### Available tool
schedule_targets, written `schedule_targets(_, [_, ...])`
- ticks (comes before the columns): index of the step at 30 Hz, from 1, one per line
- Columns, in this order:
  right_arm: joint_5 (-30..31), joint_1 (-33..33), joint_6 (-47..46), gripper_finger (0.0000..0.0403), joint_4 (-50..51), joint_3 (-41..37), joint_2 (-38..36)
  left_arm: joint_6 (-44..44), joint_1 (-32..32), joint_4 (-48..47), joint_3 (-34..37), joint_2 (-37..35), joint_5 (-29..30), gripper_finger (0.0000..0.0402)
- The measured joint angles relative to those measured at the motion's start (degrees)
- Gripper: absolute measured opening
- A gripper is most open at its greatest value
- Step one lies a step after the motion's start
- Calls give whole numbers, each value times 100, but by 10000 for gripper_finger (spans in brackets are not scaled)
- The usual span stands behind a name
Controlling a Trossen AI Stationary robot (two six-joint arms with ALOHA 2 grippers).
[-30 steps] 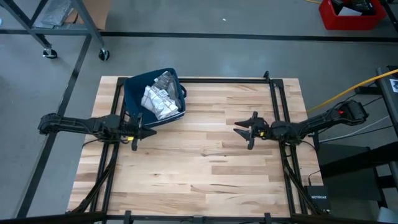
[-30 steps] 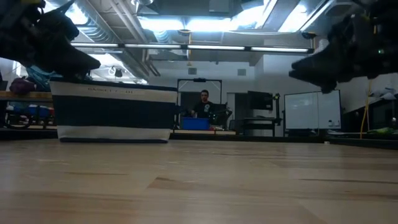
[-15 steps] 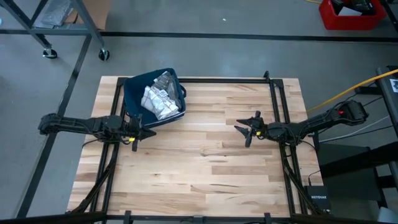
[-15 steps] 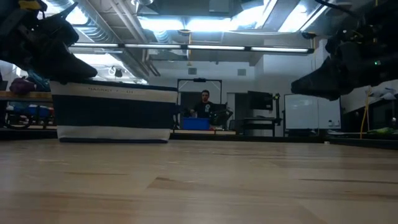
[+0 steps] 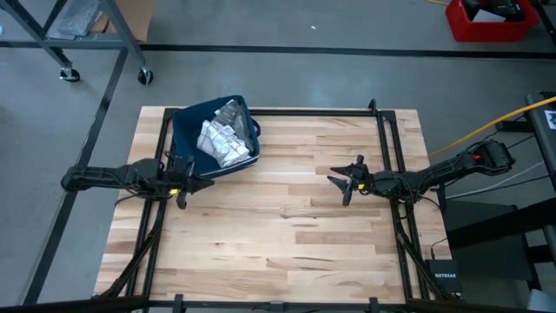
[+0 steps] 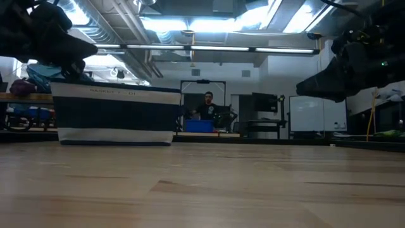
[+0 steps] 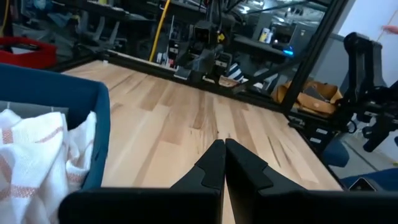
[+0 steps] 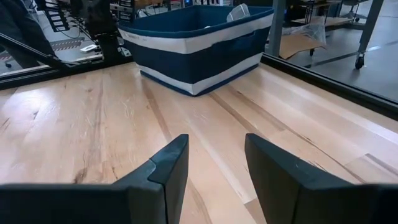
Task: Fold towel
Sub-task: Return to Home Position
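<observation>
A dark blue basket point(image 5: 215, 137) with a white band stands on the table at the far left, holding crumpled white towels point(image 5: 224, 135) with reddish stripes. They also show in the left wrist view as towels point(image 7: 37, 152) behind the basket's wall point(image 7: 56, 99). My left gripper point(image 5: 211, 184) hovers just on the near side of the basket, shut and holding nothing, pointing level toward the table's right. My right gripper point(image 5: 330, 180) hovers at the table's right side, open and holding nothing, pointing toward the basket point(image 8: 199, 37).
Bare wooden tabletop point(image 5: 287, 235) stretches between the two grippers and toward the near edge. A black frame rail point(image 5: 382, 139) runs along the table's right and far sides. Beyond the far edge, a person point(image 6: 207, 104) sits in the room.
My right gripper has stayed in place and tipped its fingertips down a little. My left gripper has tipped up slightly beside the basket. The basket and the towels have not moved.
</observation>
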State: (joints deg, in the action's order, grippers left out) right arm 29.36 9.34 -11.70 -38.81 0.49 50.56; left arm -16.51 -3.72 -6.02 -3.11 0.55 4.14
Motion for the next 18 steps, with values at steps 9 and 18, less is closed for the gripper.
schedule_targets(9, [-3, 0, 3, 161, 244, -2, -271, 0, -1, -4, 0, -30, 4, 4])
schedule_targets(18, [-2, 0, 3, 161, 1327, -2, -1710, 0, -1, -7, 0, -30, 9, 4])
